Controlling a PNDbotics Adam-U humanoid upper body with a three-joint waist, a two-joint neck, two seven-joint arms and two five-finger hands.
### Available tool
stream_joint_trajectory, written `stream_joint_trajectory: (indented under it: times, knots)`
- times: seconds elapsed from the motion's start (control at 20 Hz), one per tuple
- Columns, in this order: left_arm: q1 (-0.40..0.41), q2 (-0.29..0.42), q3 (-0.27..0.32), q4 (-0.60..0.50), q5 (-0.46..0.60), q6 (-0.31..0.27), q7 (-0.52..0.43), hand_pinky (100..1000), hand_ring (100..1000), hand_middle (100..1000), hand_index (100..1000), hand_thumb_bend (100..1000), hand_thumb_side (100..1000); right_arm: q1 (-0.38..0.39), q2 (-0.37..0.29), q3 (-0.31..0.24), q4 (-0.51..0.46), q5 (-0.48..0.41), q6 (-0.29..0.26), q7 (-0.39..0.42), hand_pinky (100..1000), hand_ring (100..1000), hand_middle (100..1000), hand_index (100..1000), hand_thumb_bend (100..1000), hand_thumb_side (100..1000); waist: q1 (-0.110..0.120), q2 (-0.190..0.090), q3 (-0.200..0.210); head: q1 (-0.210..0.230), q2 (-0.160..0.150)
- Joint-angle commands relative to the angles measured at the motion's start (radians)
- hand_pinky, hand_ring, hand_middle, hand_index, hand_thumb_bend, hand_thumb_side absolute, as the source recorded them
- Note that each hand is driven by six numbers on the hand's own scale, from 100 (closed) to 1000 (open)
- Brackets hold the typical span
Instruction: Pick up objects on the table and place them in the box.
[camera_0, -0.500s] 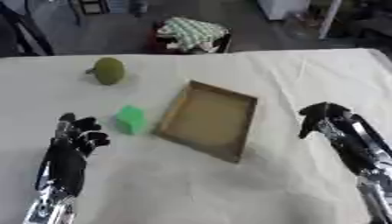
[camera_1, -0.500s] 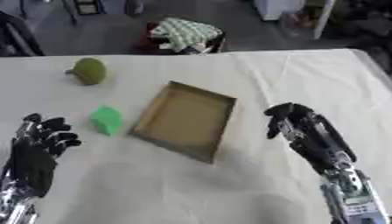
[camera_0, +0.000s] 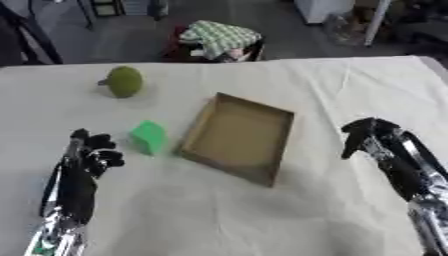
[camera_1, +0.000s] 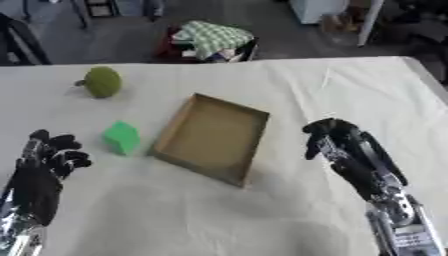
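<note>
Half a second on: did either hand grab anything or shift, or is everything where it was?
Nothing has visibly changed. The left hand still hangs beside the green block without touching it, the right hand still hangs right of the box, and both hold nothing. The green fruit lies where it was, and the box is still empty.

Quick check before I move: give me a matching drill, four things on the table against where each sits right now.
Things:
1. green block
2. olive-green fruit
3. cardboard box
4. right hand

Places:
A. far left of the table, behind the block
B. middle of the table, nothing in it
C. right of the box, over the cloth
D. just left of the box, near the left hand

Pairs: 1-D, 2-A, 3-B, 4-C
</note>
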Motion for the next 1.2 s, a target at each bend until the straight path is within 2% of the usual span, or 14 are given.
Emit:
stream_joint_trajectory:
  times: [0.05,0.15,0.35,0.5,0.6,0.75,0.85,0.95,1.1,1.15,1.2]
  knots:
    - [-0.028,0.048,0.013,-0.034,-0.035,0.000,-0.011,583,545,547,650,100,791,-0.006,-0.009,-0.003,-0.006,0.003,0.001,-0.003,457,440,441,641,100,622,0.001,-0.011,-0.001,-0.002,-0.007]
    - [-0.053,0.099,0.013,-0.046,-0.072,0.005,-0.029,589,560,564,660,100,759,-0.004,-0.011,-0.003,-0.006,0.004,0.001,-0.003,457,440,441,641,100,620,0.003,-0.013,-0.002,-0.002,-0.006]
    - [-0.129,0.262,0.007,-0.071,-0.206,0.022,-0.115,608,590,597,684,100,698,0.000,-0.016,-0.003,-0.004,0.007,0.001,-0.004,457,440,441,641,100,621,0.010,-0.018,-0.004,-0.004,-0.004]
    - [-0.192,0.389,-0.010,-0.060,-0.313,0.035,-0.203,633,619,624,715,100,638,0.002,-0.020,-0.002,-0.002,0.008,0.002,-0.002,457,441,441,641,100,621,0.017,-0.021,-0.008,-0.008,-0.004]
    - [-0.237,0.466,-0.029,-0.042,-0.396,0.037,-0.280,665,654,665,752,100,562,0.003,-0.022,-0.001,-0.002,0.009,0.002,-0.002,458,441,441,642,100,622,0.021,-0.023,-0.011,-0.009,-0.003]
    - [-0.308,0.558,-0.066,0.005,-0.530,0.024,-0.401,690,682,698,784,100,479,0.005,-0.026,0.000,-0.001,0.010,0.003,0.000,458,441,441,642,100,622,0.026,-0.026,-0.015,-0.010,-0.001]
    - [-0.361,0.602,-0.101,0.055,-0.607,0.002,-0.473,708,699,715,799,100,423,0.006,-0.028,0.002,0.000,0.011,0.003,0.001,458,439,440,642,100,622,0.028,-0.028,-0.018,-0.011,0.000]
    - [-0.420,0.633,-0.142,0.114,-0.675,-0.035,-0.542,730,721,737,820,150,391,0.008,-0.029,0.003,0.001,0.012,0.003,0.003,458,437,439,642,100,622,0.030,-0.030,-0.021,-0.011,0.000]
    - [-0.508,0.656,-0.203,0.196,-0.766,-0.119,-0.636,750,734,752,837,211,350,0.011,-0.031,0.005,0.002,0.012,0.003,0.005,457,437,439,642,100,623,0.033,-0.032,-0.023,-0.011,-0.002]
    - [-0.533,0.658,-0.223,0.220,-0.788,-0.151,-0.665,763,749,764,850,261,316,0.011,-0.032,0.006,0.002,0.013,0.003,0.006,457,437,439,642,100,623,0.034,-0.032,-0.024,-0.009,-0.002]
    - [-0.563,0.655,-0.244,0.251,-0.814,-0.181,-0.700,765,751,765,851,263,300,0.012,-0.033,0.007,0.003,0.013,0.003,0.007,457,437,439,642,100,623,0.036,-0.033,-0.024,-0.008,0.000]
